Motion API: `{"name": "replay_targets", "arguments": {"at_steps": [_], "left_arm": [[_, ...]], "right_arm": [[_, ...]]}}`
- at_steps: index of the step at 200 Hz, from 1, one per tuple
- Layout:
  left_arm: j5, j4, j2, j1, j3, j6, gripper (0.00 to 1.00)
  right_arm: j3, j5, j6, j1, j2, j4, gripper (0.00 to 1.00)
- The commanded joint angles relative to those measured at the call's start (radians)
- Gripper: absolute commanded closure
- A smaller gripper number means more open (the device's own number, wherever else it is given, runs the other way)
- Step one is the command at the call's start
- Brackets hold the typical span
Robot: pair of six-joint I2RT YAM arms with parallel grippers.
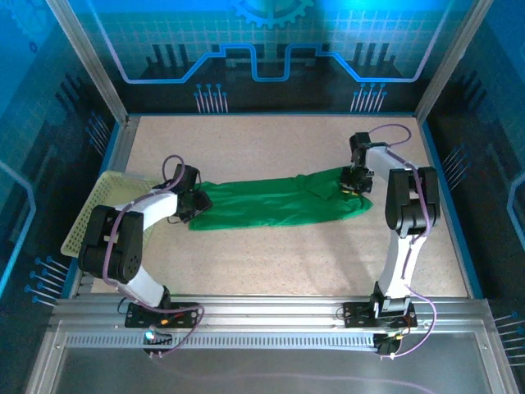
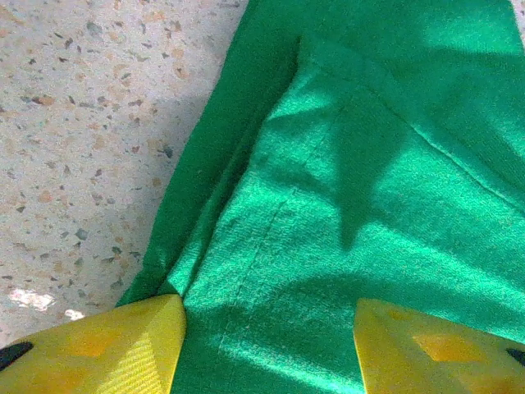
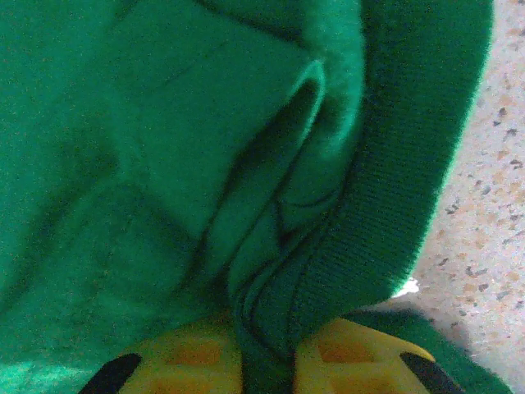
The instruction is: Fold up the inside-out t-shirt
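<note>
The bright-green t-shirt [image 1: 275, 203] lies stretched in a long band across the middle of the table. My left gripper [image 1: 195, 199] is at its left end. In the left wrist view the gripper [image 2: 271, 353] is open, its yellow fingers [image 2: 123, 349] wide apart over flat fabric with a seam [image 2: 262, 246] running between them. My right gripper [image 1: 354, 182] is at the shirt's right end. In the right wrist view the gripper [image 3: 267, 361] is shut on a bunched fold of the t-shirt [image 3: 164, 164], next to a ribbed band [image 3: 394, 189].
A pale yellow-green perforated basket [image 1: 89, 215] sits at the table's left edge, beside the left arm. Bare speckled tabletop [image 1: 271, 139] lies behind the shirt and in front of it [image 1: 271, 263]. Metal frame posts [image 1: 90, 57] stand at the back corners.
</note>
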Motion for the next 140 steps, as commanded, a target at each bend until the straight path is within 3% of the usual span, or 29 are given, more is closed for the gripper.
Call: {"name": "replay_targets", "arguments": {"at_steps": [1, 14, 44, 86, 114, 140], "left_arm": [[0.016, -0.038, 0.000, 0.010, -0.034, -0.023, 0.41], [0.018, -0.036, -0.004, 0.005, -0.040, -0.023, 0.41], [0.008, -0.050, -0.021, -0.030, -0.045, -0.023, 0.41], [0.028, -0.086, -0.113, -0.063, -0.017, -0.017, 0.38], [0.051, -0.132, -0.172, -0.114, 0.054, 0.000, 0.36], [0.074, -0.125, -0.165, -0.160, 0.095, 0.001, 0.37]], "right_arm": [[-0.060, 0.045, 0.015, -0.013, -0.050, -0.016, 0.92], [-0.084, 0.067, 0.018, -0.029, -0.091, -0.004, 1.00], [-0.121, 0.177, 0.023, -0.051, -0.181, -0.019, 1.00], [-0.132, 0.211, -0.001, -0.061, -0.291, -0.037, 1.00], [-0.107, 0.234, -0.028, -0.033, -0.324, -0.069, 1.00], [-0.072, 0.329, -0.043, 0.010, -0.343, -0.122, 1.00]]}}
